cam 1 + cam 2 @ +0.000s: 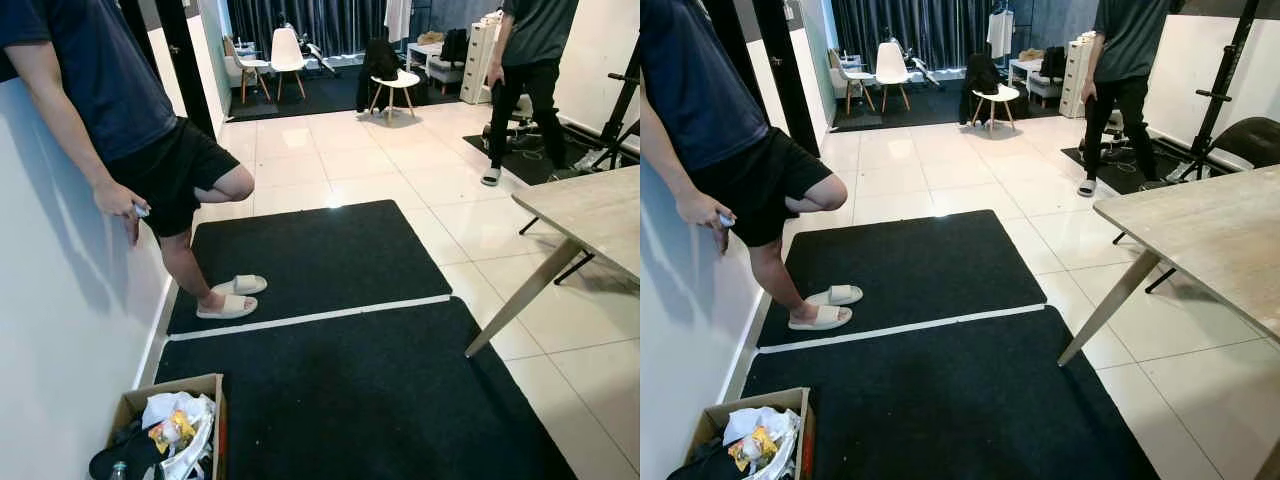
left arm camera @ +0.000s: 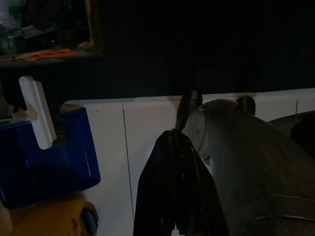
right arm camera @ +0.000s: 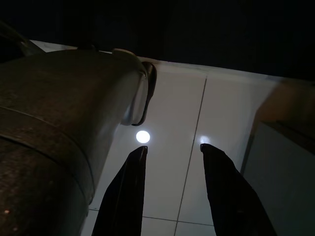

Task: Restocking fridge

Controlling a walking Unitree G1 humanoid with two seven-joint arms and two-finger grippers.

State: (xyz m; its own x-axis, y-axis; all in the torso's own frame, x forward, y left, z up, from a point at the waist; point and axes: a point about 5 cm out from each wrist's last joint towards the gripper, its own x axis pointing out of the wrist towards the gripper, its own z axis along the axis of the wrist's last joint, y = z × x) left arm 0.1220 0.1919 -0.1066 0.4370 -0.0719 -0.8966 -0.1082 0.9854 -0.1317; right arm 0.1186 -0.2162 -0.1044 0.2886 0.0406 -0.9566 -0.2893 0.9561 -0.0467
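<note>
A cardboard box (image 1: 205, 388) stands on the black mat by the left wall, holding a white bag (image 1: 175, 410), a yellow packet (image 1: 170, 432) and other loose items. My left gripper (image 2: 172, 142) hangs low over white floor tiles, its black fingers (image 2: 170, 196) pressed together with nothing between them. A blue bin with a white bar over it and a yellow thing (image 2: 54, 219) are close beside it. The right gripper (image 3: 173, 147) hangs above the white tiles, fingers (image 3: 123, 196) apart and empty.
A person (image 1: 110, 120) leans on the white wall at left, one slippered foot (image 1: 226, 306) on the black mat (image 1: 330, 260). Another person (image 1: 525, 80) stands at the back right. A wooden table (image 1: 600, 215) with a slanted leg (image 1: 520, 300) juts in from the right. Chairs stand far back.
</note>
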